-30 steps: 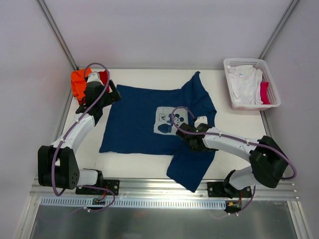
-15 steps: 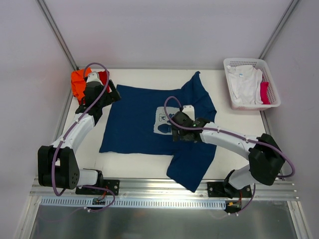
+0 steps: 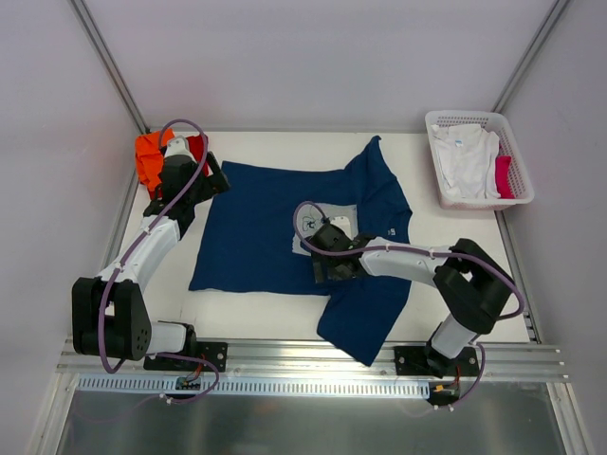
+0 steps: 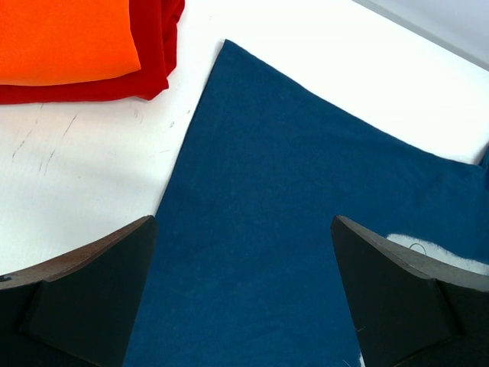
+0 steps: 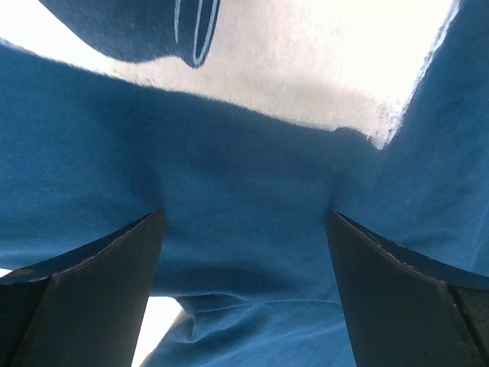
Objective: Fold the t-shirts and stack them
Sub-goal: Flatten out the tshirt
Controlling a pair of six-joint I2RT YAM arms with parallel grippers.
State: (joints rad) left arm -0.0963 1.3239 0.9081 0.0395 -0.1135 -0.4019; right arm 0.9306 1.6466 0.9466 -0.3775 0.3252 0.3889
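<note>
Since the earlier frames, the right hand has travelled leftward across the navy t-shirt, from the right of the chest print to a position over its lower edge. The left hand has not shifted.

**Hand state**
- Right hand: fingers spread, low over the navy cloth. The wrist view shows a slight rise of fabric between them, but nothing is pinched.
- Left hand: fingers spread, hovering at the far left corner of the navy t-shirt, holding nothing.

**Completed**
- The orange t-shirt lies folded on top of the folded red t-shirt at the far left corner of the surface.

**In hand**
- The navy t-shirt lies open and print-up in the middle of the surface. No fold has been made. Its near right part reaches the near edge.

**Remaining**
- Fold the navy t-shirt and place it on the stack.
- The white t-shirt and a pink garment are in the basket at the far right, unfolded.

Judged overall, the task stands at about its midpoint.
</note>
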